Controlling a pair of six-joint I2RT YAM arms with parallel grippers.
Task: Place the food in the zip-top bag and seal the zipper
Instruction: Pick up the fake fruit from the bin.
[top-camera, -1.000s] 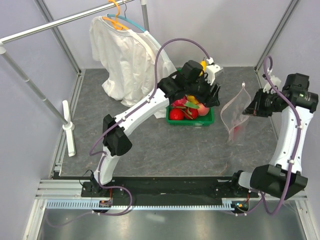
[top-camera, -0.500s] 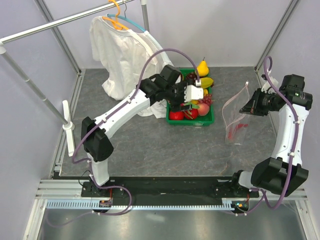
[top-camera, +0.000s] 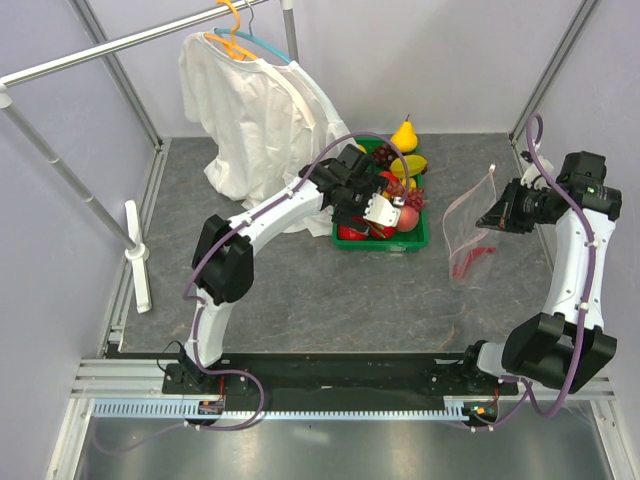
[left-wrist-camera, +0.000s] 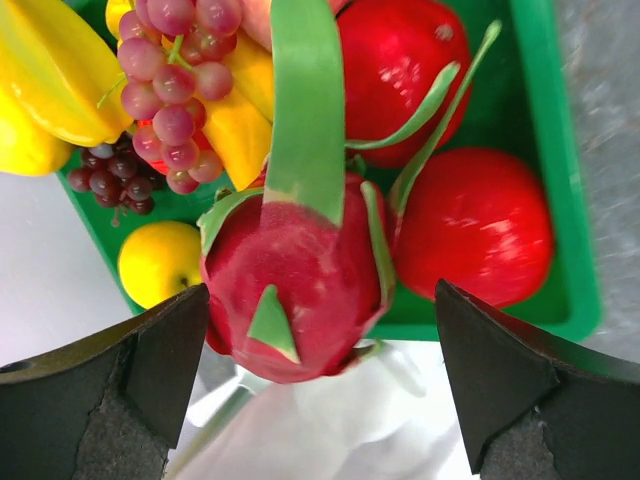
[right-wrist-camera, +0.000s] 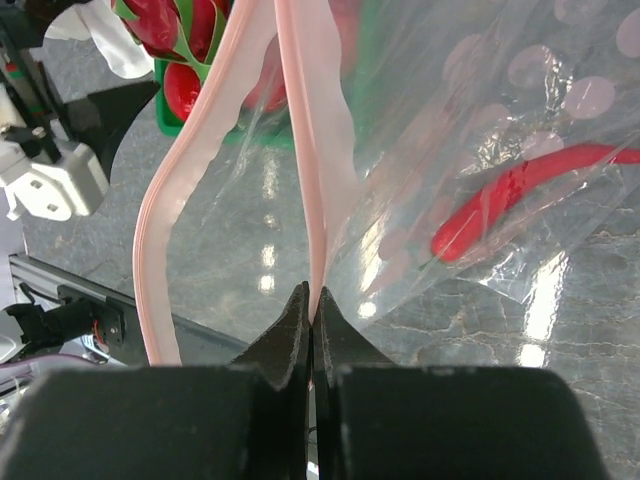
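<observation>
Top: grey marbled table, lilac walls, white shirt hanging behind. Left gripper hovering over green tray; right gripper holding zip-top bag by its mouth.
Left wrist: fingers gaping around dragon fruit at tray rim.
Right wrist: jaws pinching zipper; red pepper lying inside bag.

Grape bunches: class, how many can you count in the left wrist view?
2. A pinkish-red bunch lies at the upper left; a smaller dark bunch sits just below and left of it. More could be hidden under the other fruit.
</observation>
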